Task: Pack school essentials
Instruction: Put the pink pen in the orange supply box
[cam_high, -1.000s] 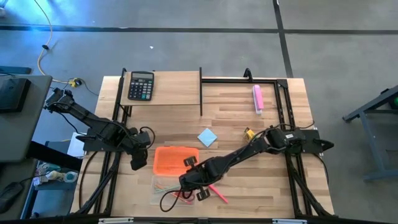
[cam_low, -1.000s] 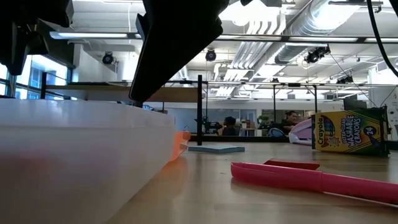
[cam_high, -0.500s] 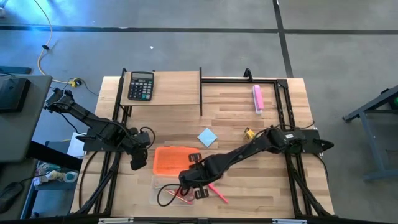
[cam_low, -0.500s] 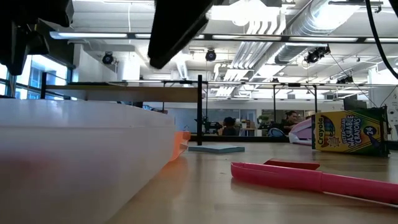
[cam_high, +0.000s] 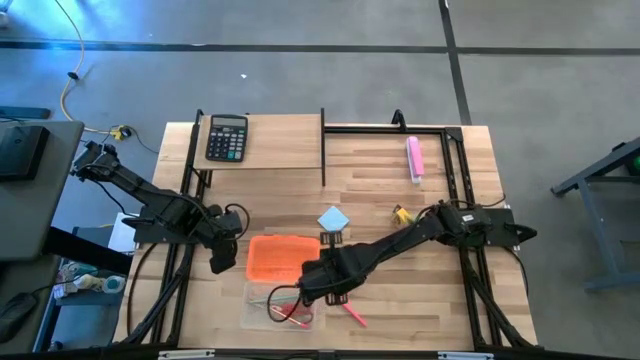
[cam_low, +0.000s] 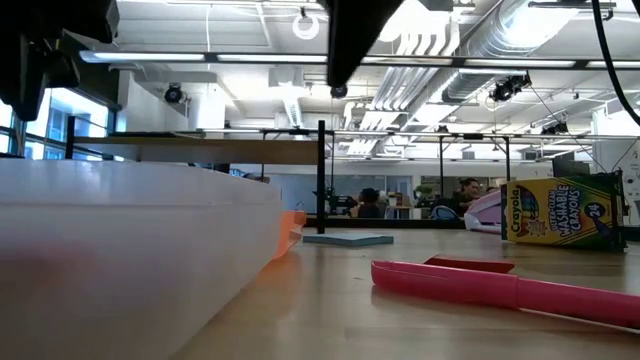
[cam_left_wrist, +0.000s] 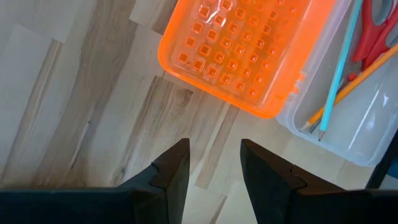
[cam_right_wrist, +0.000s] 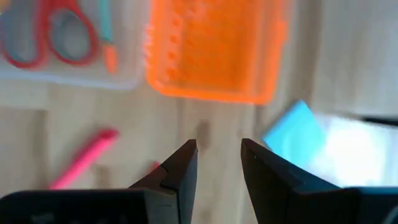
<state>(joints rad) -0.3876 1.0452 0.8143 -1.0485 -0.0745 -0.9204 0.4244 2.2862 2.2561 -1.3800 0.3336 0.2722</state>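
Right gripper (cam_high: 335, 283) risen off clear box (cam_high: 262, 310), fingers apart, empty; red-handled scissors (cam_high: 290, 311) now inside.

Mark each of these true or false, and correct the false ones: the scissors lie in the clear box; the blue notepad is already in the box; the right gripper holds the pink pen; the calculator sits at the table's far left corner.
1. The red-handled scissors lie in the clear box: true.
2. The blue notepad is in the box: false, it lies on the table beyond the orange lid.
3. The right gripper holds the pink pen: false, its fingers are empty; the pen lies on the table.
4. The calculator sits at the far left corner: true.
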